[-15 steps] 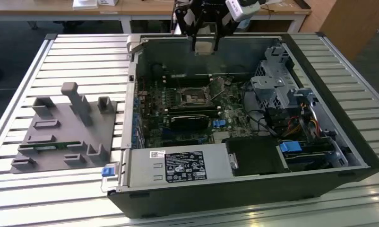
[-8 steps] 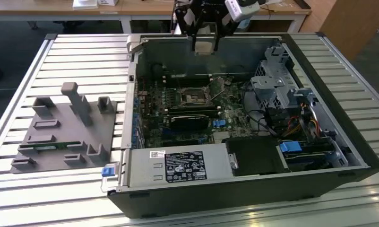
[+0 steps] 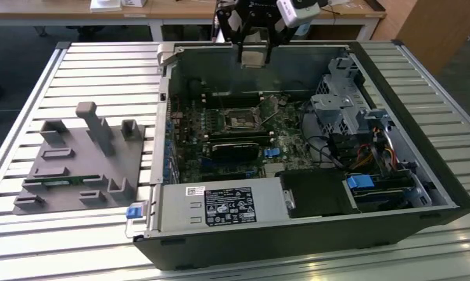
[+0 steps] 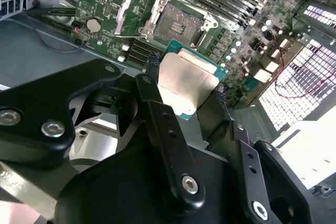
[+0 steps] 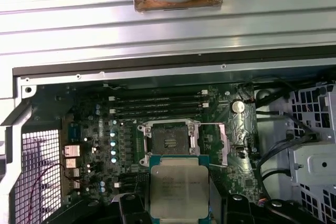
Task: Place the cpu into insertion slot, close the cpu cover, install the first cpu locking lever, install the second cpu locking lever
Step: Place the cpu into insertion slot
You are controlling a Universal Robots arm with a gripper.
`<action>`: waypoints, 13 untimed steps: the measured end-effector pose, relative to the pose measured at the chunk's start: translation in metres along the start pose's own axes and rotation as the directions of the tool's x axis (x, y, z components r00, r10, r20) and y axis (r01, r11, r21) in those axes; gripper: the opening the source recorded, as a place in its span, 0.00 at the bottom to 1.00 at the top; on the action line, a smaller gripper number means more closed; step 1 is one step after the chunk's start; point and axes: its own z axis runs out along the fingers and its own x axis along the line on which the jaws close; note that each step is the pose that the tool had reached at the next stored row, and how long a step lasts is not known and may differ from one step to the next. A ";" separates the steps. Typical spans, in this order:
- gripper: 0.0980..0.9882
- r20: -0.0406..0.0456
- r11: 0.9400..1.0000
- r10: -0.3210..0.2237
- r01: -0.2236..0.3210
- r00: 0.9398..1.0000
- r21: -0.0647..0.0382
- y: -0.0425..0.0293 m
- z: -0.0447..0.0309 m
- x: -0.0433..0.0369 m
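Silver-grey cpu | tool pinching opposite edges | metal top faces wrist cameras

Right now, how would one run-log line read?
gripper: shut on cpu | cpu: held clear of socket, not seated | socket: empty, uncovered

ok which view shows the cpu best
The first wrist view: the cpu faces the camera squarely, its grey metal top plain to see. The second wrist view shows it slanted and glaring, gripped by the pincer. The exterior view shows a small pale square above the open computer case.
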 end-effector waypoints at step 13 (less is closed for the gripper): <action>0.49 0.005 0.999 0.052 -0.052 0.999 -0.001 -0.0001 0.0001 0.0013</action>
